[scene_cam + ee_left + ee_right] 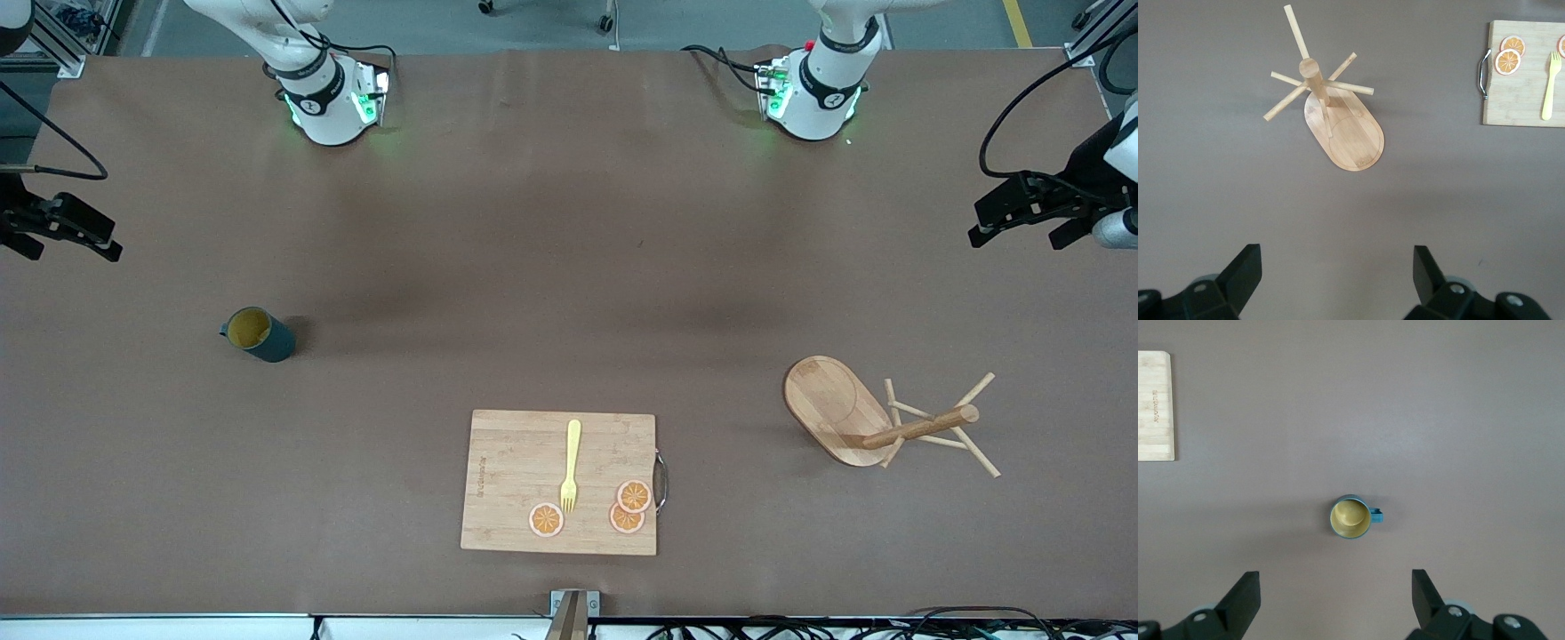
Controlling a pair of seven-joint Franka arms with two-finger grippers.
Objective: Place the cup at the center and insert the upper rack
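The dark teal cup (259, 334) with a yellow inside stands upright toward the right arm's end of the table. It also shows in the right wrist view (1351, 517), handle out to one side. The wooden upper rack (853, 418), with an oval base, post and pegs, sits toward the left arm's end and seems to stand on its base. It also shows in the left wrist view (1338, 117). My right gripper (71, 253) (1335, 590) hangs open and empty high over the table near the cup. My left gripper (1018, 238) (1337, 267) hangs open and empty high over the table near the rack.
A rectangular wooden cutting board (516, 462) with a metal handle lies near the front edge, midway between the cup and the rack. On it are a yellow fork (570, 467) and three orange slices (627, 507). The arm bases stand along the edge farthest from the camera.
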